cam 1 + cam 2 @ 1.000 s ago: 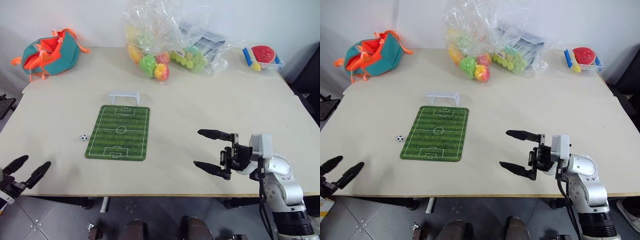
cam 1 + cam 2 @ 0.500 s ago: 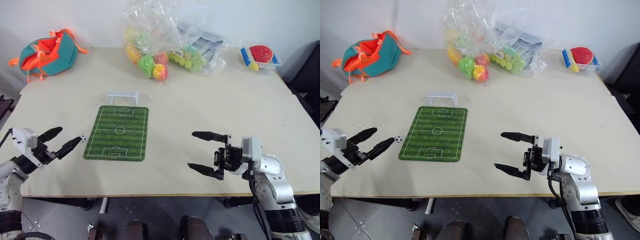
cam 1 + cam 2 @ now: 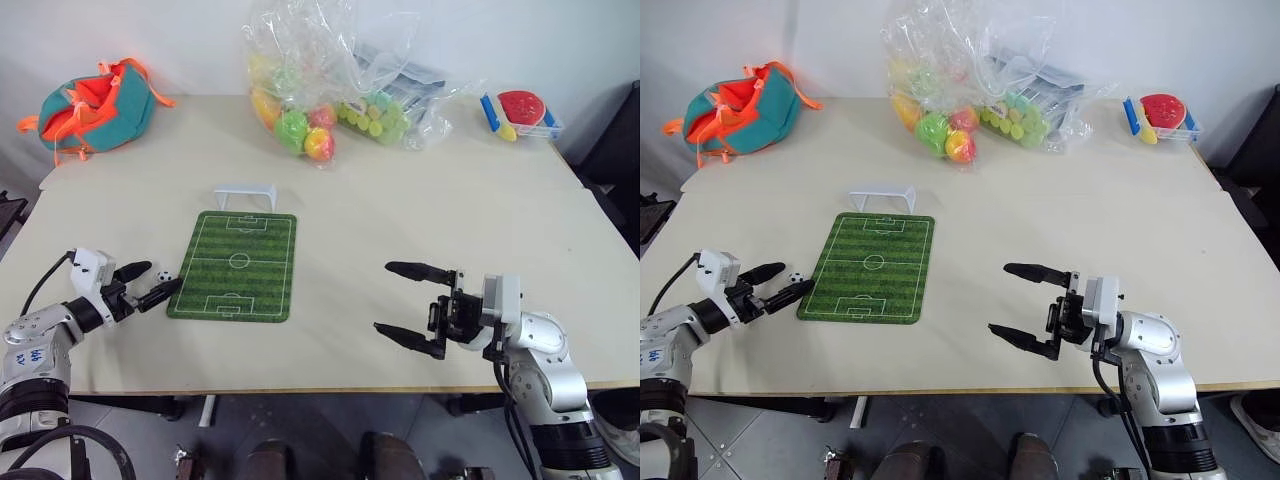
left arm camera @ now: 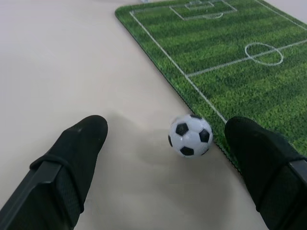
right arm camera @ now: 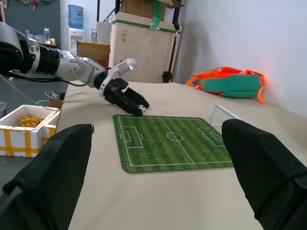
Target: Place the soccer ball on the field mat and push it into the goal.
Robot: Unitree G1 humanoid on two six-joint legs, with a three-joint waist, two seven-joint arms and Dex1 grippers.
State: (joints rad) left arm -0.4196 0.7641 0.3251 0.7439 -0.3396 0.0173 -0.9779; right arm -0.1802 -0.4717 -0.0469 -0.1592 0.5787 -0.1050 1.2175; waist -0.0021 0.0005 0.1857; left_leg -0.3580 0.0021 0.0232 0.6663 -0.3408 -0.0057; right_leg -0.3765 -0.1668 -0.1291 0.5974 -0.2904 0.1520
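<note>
Left wrist view: ball (image 4: 190, 135) sits on bare worktop (image 4: 72, 72), just beside mat (image 4: 230, 62) long edge, between the two fingers (image 4: 76, 143) of left gripper (image 4: 175, 139); fingers spread apart, neither visibly touching ball. Head views: left gripper (image 3: 152, 284) low over worktop at near-left corner of mat (image 3: 240, 262), ball (image 3: 164, 280) in its gap, off the mat. Goal (image 3: 246, 192) stands just beyond mat's far short edge, mouth facing mat, apart from ball. Right gripper (image 3: 408, 304) w/ fingers wide open, nothing held, over bare worktop well right of mat. Right wrist view: mat (image 5: 168, 141), goal (image 5: 225, 116) and left gripper (image 5: 129, 103) seen across worktop. Far side of worktop: bag of coloured balls (image 3: 300, 120), teal-orange pouch (image 3: 95, 100) at far left, red-blue toy tray (image 3: 520, 110) at far right.
</note>
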